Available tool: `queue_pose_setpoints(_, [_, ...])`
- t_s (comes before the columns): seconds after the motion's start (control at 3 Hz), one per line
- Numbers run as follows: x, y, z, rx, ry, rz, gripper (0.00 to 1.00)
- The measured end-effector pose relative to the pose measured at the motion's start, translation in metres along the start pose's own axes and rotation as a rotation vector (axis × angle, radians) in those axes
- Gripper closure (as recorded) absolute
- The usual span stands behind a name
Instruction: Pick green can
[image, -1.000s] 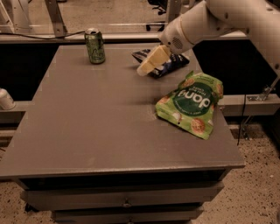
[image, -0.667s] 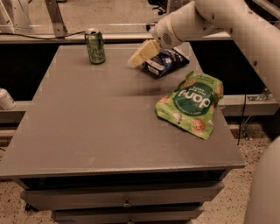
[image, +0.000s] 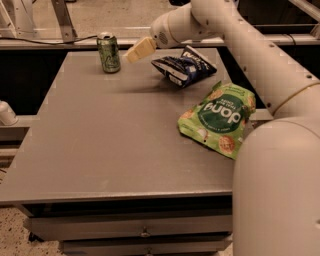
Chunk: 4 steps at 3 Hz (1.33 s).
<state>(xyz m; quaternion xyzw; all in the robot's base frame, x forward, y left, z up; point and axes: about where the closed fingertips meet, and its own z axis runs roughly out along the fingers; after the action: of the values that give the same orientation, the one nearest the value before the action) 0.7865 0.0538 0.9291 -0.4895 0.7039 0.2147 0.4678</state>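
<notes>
The tool hangs beside the green can, far edge of the grey desk. Released or clenched? Can't tell.

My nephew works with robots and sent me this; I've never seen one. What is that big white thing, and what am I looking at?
The big white shape is a robot's single arm, reaching in from the lower right over a grey table. There is one picture, looking down on the table from the robot's side. At the arm's end is its cream-coloured tool, close beside a green can standing upright near the far edge. Nothing is held yet. A dark blue snack bag and a green snack bag also lie there.
</notes>
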Motion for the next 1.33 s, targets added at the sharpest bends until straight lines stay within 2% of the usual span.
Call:
queue_pose_setpoints(0.33, [-0.014,-0.01,0.038,0.026,-0.002,-0.018,0.0])
queue_pose_setpoints(0.67, [-0.022,-0.011,0.07,0.024,0.006,-0.027,0.0])
queue_pose_setpoints(1.0, [-0.033,-0.007,0.096,0.002,-0.009,-0.019,0.0])
queue_pose_setpoints(1.33, [-0.041,0.002,0.112,-0.03,-0.02,-0.025,0.17])
